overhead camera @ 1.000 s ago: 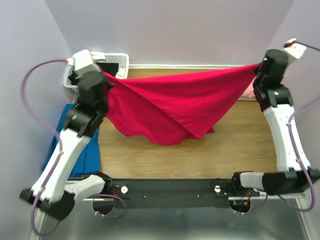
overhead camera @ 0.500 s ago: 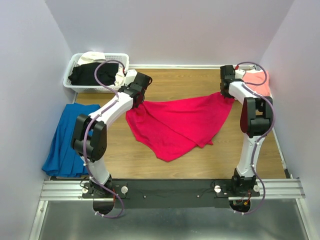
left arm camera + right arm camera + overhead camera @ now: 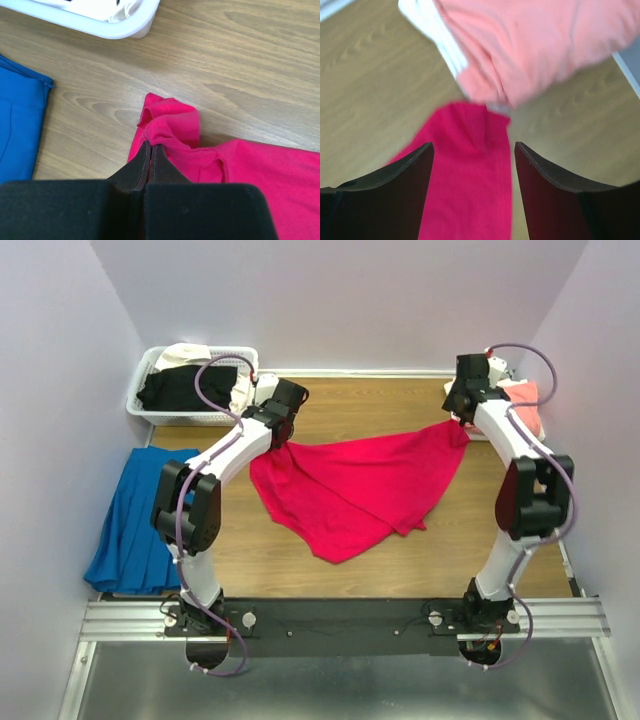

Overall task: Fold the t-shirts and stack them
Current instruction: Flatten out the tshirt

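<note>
Moved since earlier: both arms have come down from a high stretch. The crimson-red t-shirt, then hung taut between them, now lies on the wooden table, and the right jaws have let go.
Crimson-red t-shirt: spread across the middle and far part of the table, long axis left to right. A loose point trails toward the near edge, with folds along its near-right side.
Left gripper: pinched tight on the shirt's far-left corner, cloth bunched at the tips.
Right gripper: jaws wide, holding nothing. The shirt's far-right corner lies below, between them; the view is blurred, so contact cannot be told.
Key relation: each far corner sits right at its own arm, and the free one is nearest the right jaws, straight beneath.
Stack: salmon-pink t-shirt folded over a white t-shirt, just beyond the red corner at far right.
Elsewhere: white lattice basket far left; blue garment on the left.
Writing: none readable.
</note>
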Action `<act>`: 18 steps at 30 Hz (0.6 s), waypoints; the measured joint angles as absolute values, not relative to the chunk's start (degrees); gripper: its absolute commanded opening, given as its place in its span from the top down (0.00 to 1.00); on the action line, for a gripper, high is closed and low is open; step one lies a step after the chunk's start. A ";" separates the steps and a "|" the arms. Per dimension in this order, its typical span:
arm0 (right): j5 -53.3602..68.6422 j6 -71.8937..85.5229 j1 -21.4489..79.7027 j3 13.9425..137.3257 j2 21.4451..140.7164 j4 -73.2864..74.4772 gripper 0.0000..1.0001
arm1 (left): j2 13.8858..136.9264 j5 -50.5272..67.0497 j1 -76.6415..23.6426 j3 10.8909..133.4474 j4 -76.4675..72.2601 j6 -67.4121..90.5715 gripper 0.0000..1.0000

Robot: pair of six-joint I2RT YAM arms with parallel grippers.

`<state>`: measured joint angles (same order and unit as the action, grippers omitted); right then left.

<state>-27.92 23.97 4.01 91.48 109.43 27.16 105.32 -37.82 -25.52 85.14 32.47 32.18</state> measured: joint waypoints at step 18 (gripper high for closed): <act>-5.69 36.21 19.42 45.30 70.76 30.94 0.49 | 106.37 -33.32 -25.50 85.03 29.43 30.02 1.00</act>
